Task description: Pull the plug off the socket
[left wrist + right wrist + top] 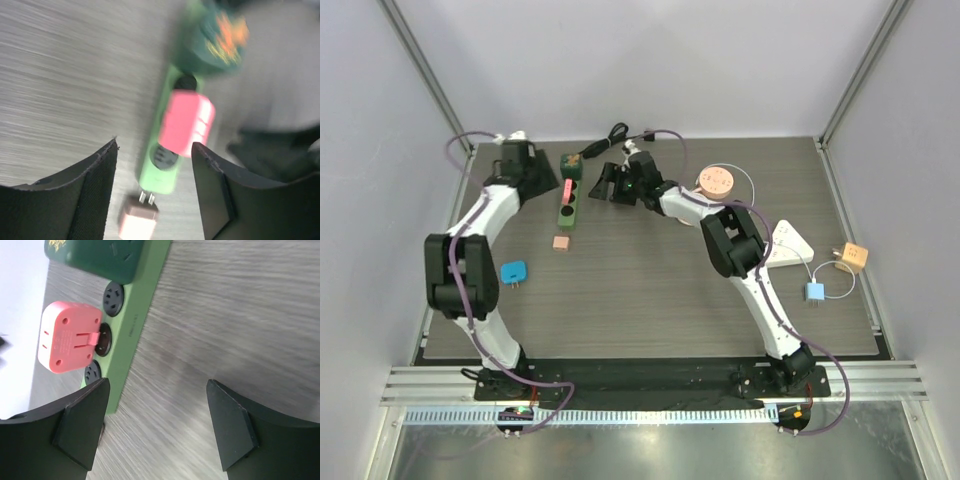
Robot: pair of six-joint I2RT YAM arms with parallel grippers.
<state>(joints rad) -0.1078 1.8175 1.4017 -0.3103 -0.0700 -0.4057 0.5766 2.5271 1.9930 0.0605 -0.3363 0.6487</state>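
Observation:
A green power strip lies at the back middle of the table with a pink plug seated in one socket. In the left wrist view the pink plug stands on the strip between my fingers. My left gripper is open just left of the strip. My right gripper is open just right of it. In the right wrist view the plug and the strip lie at upper left, beside my left finger. A dark green block sits on the strip's far end.
A small pink charger lies just below the strip's near end, and shows in the left wrist view. A blue plug lies at left. A white strip, a blue adapter, an orange adapter and an orange reel are at right.

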